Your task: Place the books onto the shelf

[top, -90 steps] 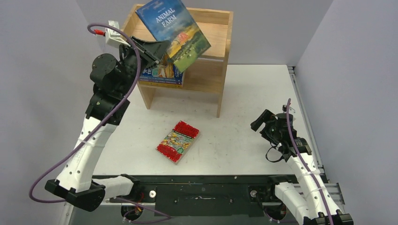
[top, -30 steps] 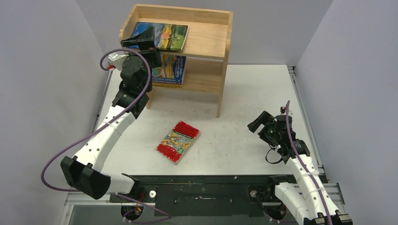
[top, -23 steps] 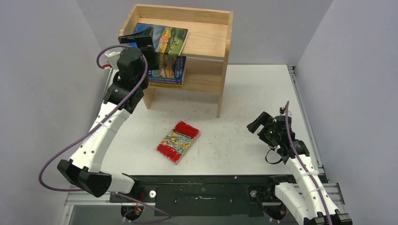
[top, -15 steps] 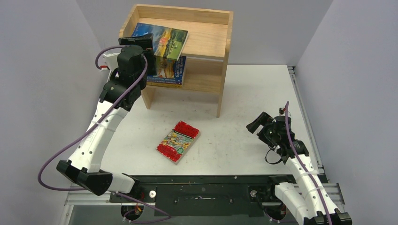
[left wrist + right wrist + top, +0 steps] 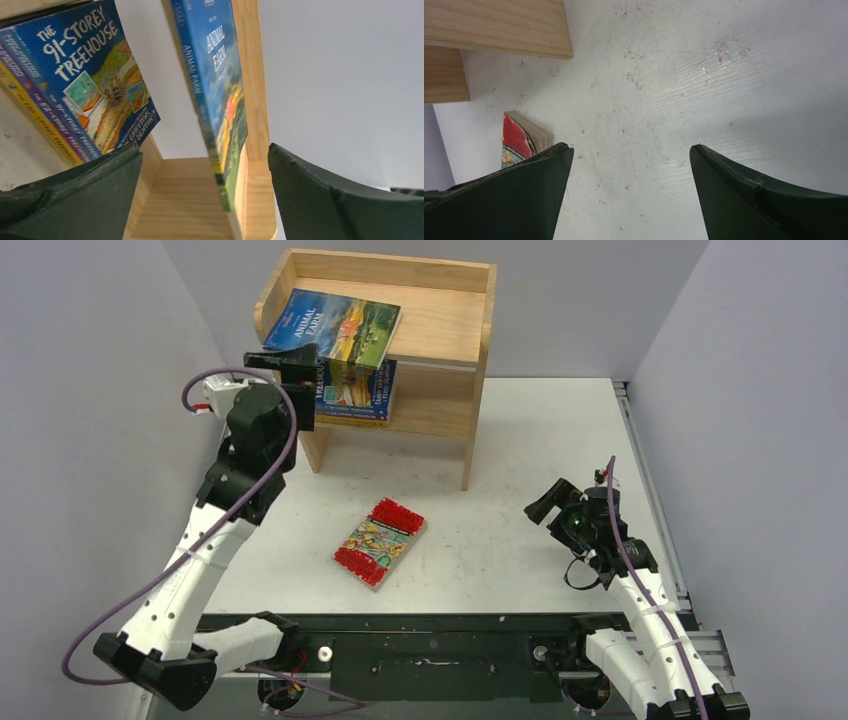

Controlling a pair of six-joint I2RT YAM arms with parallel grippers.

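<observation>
The left gripper (image 5: pixel 203 147) stands with its jaws spread wide and grips nothing. It sits at the front left corner of the shelf (image 5: pixel 450 330), level with the gap between the rimmed top and the inner shelf. In the wrist view, the near edge of the Animal Farm paperback (image 5: pixel 220 95) shows between the two dark fingers (image 5: pixel 95 185), and neither finger touches it. That book lies flat on the rimmed top, toward its left side, cover up, with its near edge jutting past the front of the wood.

On the inner shelf below lies a flat stack of three books. The blue 91-Storey Treehouse (image 5: pixel 95 85) is on top, with a purple-spined book (image 5: pixel 47 120) and a yellow-spined one (image 5: pixel 30 107) under it.

The right gripper (image 5: pixel 631 147) is also wide open and empty, hanging over the bare white table (image 5: pixel 520 440) on the right, well apart from the shelf.

The red-bordered book (image 5: pixel 380 542) lies flat on the table in front of the shelf, between the two arms and apart from both.
</observation>
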